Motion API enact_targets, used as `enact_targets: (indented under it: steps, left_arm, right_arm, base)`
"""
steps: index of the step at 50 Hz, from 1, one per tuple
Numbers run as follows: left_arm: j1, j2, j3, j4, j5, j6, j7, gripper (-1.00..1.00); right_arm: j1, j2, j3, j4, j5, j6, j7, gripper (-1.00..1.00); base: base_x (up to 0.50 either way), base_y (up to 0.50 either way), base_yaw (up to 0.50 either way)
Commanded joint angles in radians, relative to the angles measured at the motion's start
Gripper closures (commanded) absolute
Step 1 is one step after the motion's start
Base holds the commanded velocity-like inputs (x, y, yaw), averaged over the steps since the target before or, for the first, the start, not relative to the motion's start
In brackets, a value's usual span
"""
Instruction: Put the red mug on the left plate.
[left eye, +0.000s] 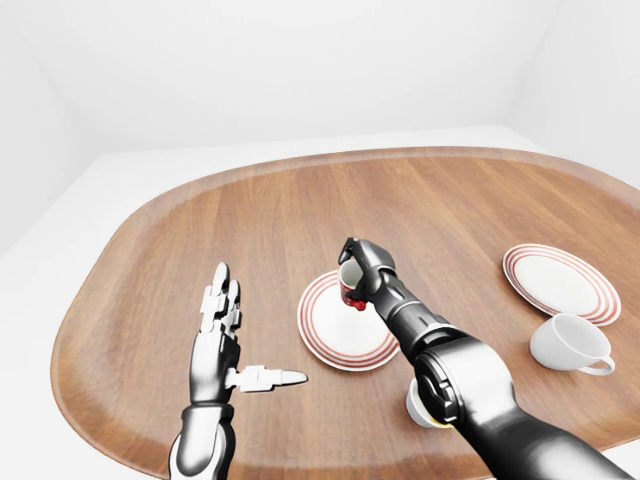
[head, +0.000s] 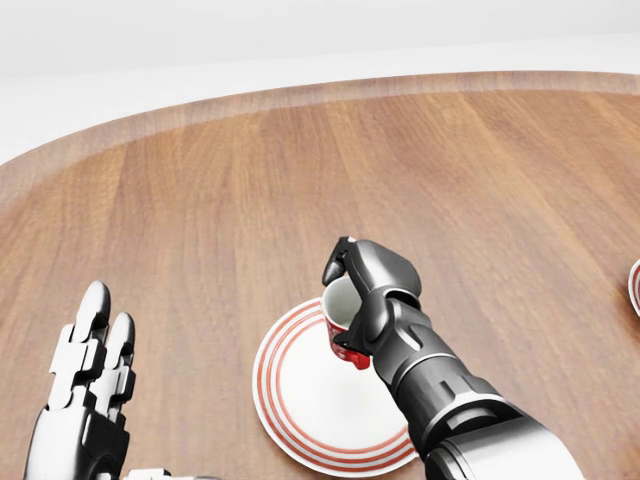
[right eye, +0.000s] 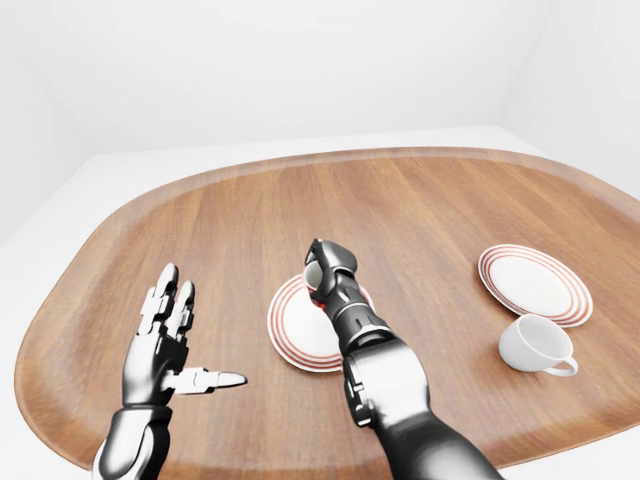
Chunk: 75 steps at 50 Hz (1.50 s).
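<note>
Done: your right hand (head: 365, 290) grips the red mug (head: 340, 322) over the left plate (head: 300, 395).
Left: lower, release.
Left hand (left eye: 222, 320): spread wide, idle.

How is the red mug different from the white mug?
The red mug is red outside and sits in the fingers of the right hand, over the left plate. The white mug is white all over and stands alone on the table, beside the right plate. Both show a handle and a pale inside.
</note>
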Motion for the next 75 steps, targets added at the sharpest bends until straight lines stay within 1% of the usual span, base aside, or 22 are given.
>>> enact_targets:
  steps: [1,2,3,11,16,17,21,27,32,40,45,46,47,48,50,51,59,60,62,63,67,75]
  left_arm:
    - [-0.012,-0.001,0.002,0.008,0.001,0.0,0.0,-1.0]
    - [-0.013,-0.001,0.003,0.009,0.0,0.0,0.0,-1.0]
    - [-0.012,-0.001,0.004,0.008,-0.001,0.0,-0.001,-1.0]
    - [-0.012,-0.001,0.007,0.007,-0.004,0.0,-0.004,-1.0]
    - [-0.016,-0.003,0.012,0.01,-0.006,0.0,-0.007,-1.0]
    - [-0.015,-0.003,0.012,0.01,-0.007,0.0,-0.008,-1.0]
    - [-0.019,-0.005,0.012,0.014,-0.006,0.0,-0.009,-1.0]
    - [-0.016,-0.004,0.015,0.013,-0.011,0.0,-0.011,-1.0]
    - [-0.017,-0.006,0.016,0.017,-0.01,0.0,-0.012,-1.0]
    - [-0.017,-0.006,0.018,0.017,-0.011,0.0,-0.013,-1.0]
    - [-0.014,-0.006,0.018,0.017,-0.011,0.0,-0.015,-1.0]
    - [-0.013,-0.006,0.017,0.017,-0.011,0.0,-0.015,-1.0]
    - [-0.013,-0.006,0.016,0.016,-0.01,0.0,-0.015,-1.0]
    - [-0.014,-0.006,0.016,0.017,-0.01,0.0,-0.014,-1.0]
    - [-0.014,-0.006,0.016,0.018,-0.009,0.0,-0.014,-1.0]
    - [-0.012,-0.006,0.014,0.016,-0.008,0.0,-0.014,-1.0]
    - [-0.012,-0.005,0.013,0.017,-0.009,0.0,-0.013,-1.0]
    - [-0.013,-0.005,0.014,0.018,-0.01,0.0,-0.013,-1.0]
    - [-0.014,-0.005,0.014,0.018,-0.009,0.0,-0.013,-1.0]
    - [-0.014,-0.005,0.014,0.019,-0.009,0.0,-0.013,-1.0]
    - [-0.016,-0.005,0.013,0.02,-0.007,0.0,-0.012,-1.0]
    - [-0.018,-0.005,0.015,0.023,-0.009,0.0,-0.012,-1.0]
  right_arm:
    - [0.053,0.019,-0.021,0.005,-0.04,0.014,-0.068,1.0]
    - [0.056,0.019,-0.024,0.006,-0.046,0.017,-0.073,1.0]
    - [0.061,0.021,-0.009,0.008,-0.076,0.017,-0.104,1.0]
    - [0.083,0.036,-0.05,0.01,-0.105,0.017,-0.088,1.0]
    - [0.099,0.043,-0.046,0.012,-0.159,0.017,-0.083,1.0]
    - [0.105,0.044,-0.029,0.014,-0.193,0.017,-0.095,1.0]
    - [0.113,0.048,-0.043,0.015,-0.231,0.017,-0.09,1.0]
    - [0.107,0.06,-0.063,0.014,-0.246,0.017,-0.081,1.0]
    - [0.107,0.064,-0.069,0.015,-0.26,0.017,-0.111,1.0]
    - [0.104,0.078,-0.074,0.015,-0.275,0.017,-0.115,1.0]
    - [0.095,0.072,-0.105,0.013,-0.224,0.017,-0.112,1.0]
    - [0.093,0.071,-0.109,0.012,-0.21,0.006,-0.113,1.0]
    - [0.09,0.069,-0.117,0.011,-0.189,-0.013,-0.116,1.0]
    - [0.087,0.067,-0.118,0.011,-0.175,-0.022,-0.121,1.0]
    - [0.085,0.065,-0.111,0.01,-0.161,-0.027,-0.124,1.0]
    - [0.084,0.064,-0.113,0.01,-0.149,-0.036,-0.125,1.0]
    - [0.085,0.059,-0.109,0.009,-0.101,-0.055,-0.12,1.0]
    - [0.085,0.058,-0.123,0.008,-0.076,-0.071,-0.101,1.0]
    - [0.084,0.056,-0.136,0.007,-0.04,-0.09,-0.082,1.0]
    - [0.084,0.055,-0.139,0.007,-0.026,-0.092,-0.076,1.0]
    - [0.089,0.053,-0.124,0.007,-0.02,-0.079,-0.08,1.0]
    - [0.092,0.056,-0.113,0.008,-0.024,-0.068,-0.067,1.0]
  base:
    - [0.0,0.0,0.0]
    - [0.0,0.0,0.0]
    - [0.0,0.0,0.0]
    - [0.0,0.0,0.0]
    - [0.0,0.0,0.0]
    - [0.0,0.0,0.0]
    - [0.0,0.0,0.0]
    - [0.0,0.0,0.0]
    - [0.0,0.0,0.0]
    - [0.0,0.0,0.0]
    - [0.0,0.0,0.0]
    - [0.0,0.0,0.0]
    - [0.0,0.0,0.0]
    - [0.0,0.0,0.0]
    - [0.0,0.0,0.0]
    - [0.0,0.0,0.0]
    - [0.0,0.0,0.0]
    - [0.0,0.0,0.0]
    - [0.0,0.0,0.0]
    - [0.0,0.0,0.0]
    - [0.0,0.0,0.0]
    - [0.0,0.0,0.0]
